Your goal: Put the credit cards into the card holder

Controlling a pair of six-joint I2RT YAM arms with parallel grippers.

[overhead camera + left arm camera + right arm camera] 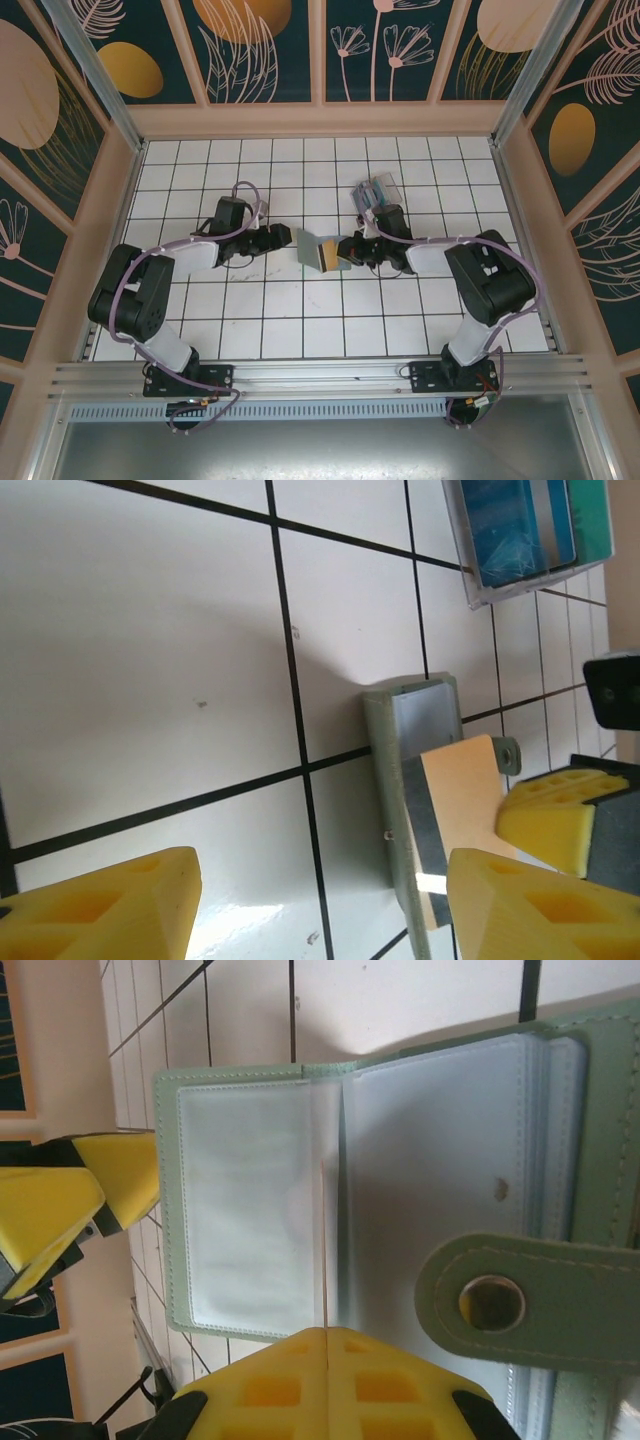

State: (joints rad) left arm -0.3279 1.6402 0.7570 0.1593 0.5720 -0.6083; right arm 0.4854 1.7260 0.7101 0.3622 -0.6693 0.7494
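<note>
The sage-green card holder (pixel 307 245) lies open, its left cover raised, between my two grippers at mid table. In the right wrist view its pale clear pockets (pixel 240 1200) face me and its snap tab (pixel 520 1300) hangs at the right. My right gripper (pixel 327 1332) is shut on a peach credit card (pixel 462 795) with a dark stripe, seen edge-on (pixel 325 1250), its far edge at the holder's fold. My left gripper (pixel 320 905) is open, with the holder's cover (pixel 385 780) close to its right finger (pixel 540 910). More credit cards (pixel 525 525), blue ones, lie in a clear case.
The clear case (pixel 375 190) sits just behind the right gripper (pixel 345 250) on the white tiled table. The left gripper (pixel 285 240) faces it across the holder. Wooden frame walls (pixel 135 180) border the table, and a metal rail (pixel 320 375) runs along the near edge.
</note>
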